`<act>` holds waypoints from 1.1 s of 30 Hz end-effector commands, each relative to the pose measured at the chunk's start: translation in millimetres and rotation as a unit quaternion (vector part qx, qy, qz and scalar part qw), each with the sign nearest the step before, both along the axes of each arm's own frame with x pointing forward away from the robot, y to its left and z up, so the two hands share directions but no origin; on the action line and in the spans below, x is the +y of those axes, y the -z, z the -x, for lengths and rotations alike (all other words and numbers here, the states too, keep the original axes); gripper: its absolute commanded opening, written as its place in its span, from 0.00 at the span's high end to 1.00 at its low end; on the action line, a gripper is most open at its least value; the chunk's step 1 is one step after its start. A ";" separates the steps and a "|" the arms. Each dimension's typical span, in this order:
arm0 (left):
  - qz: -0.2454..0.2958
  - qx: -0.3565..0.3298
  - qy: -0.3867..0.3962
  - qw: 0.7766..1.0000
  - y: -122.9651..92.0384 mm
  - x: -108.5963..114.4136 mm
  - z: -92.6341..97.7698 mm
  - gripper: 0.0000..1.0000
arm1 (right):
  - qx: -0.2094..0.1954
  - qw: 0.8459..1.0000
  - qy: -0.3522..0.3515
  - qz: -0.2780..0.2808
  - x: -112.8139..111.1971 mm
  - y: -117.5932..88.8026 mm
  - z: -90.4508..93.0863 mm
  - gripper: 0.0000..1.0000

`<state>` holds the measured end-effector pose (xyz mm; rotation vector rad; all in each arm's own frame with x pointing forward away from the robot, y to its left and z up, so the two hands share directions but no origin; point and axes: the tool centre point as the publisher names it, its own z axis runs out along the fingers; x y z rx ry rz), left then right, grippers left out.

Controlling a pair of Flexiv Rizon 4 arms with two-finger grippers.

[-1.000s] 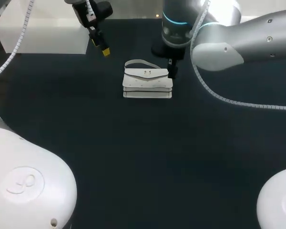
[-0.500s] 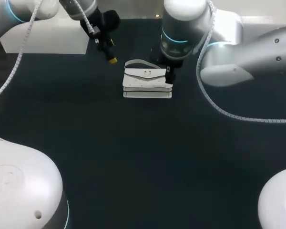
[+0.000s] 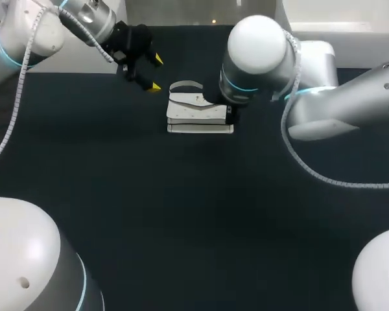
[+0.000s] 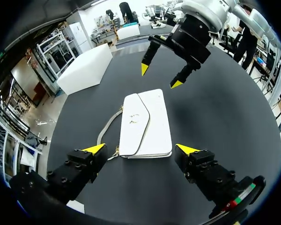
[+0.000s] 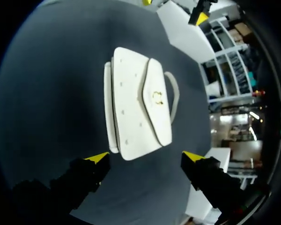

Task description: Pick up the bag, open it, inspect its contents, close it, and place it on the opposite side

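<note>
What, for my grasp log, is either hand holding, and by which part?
Nothing: left hand and right hand are open, off the white leather handbag.

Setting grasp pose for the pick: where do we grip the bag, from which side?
Likely from above, across the two long edges of the bag: it lies flat, flap up, and in the left wrist view is narrower than the open left gripper. The strap looks thin and low, harder to pinch.
</note>
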<state>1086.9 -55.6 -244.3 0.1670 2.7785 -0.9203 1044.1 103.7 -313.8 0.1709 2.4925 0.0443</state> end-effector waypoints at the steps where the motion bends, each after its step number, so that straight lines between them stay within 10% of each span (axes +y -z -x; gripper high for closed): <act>1: 0.026 -0.001 0.006 1.000 2.9 1.2 -0.5 0.00 | -0.063 0.998 0.010 0.011 5.8 5.8 3.4 0.00; 25: 0.043 -0.095 0.067 0.992 30.2 -24.1 -1.7 0.00 | -0.102 0.994 -0.017 -0.017 14.3 23.1 4.1 0.00; 33: 0.037 -0.082 0.072 0.993 36.2 -29.3 -5.7 0.00 | -0.107 0.993 -0.044 -0.026 21.9 34.1 2.4 0.50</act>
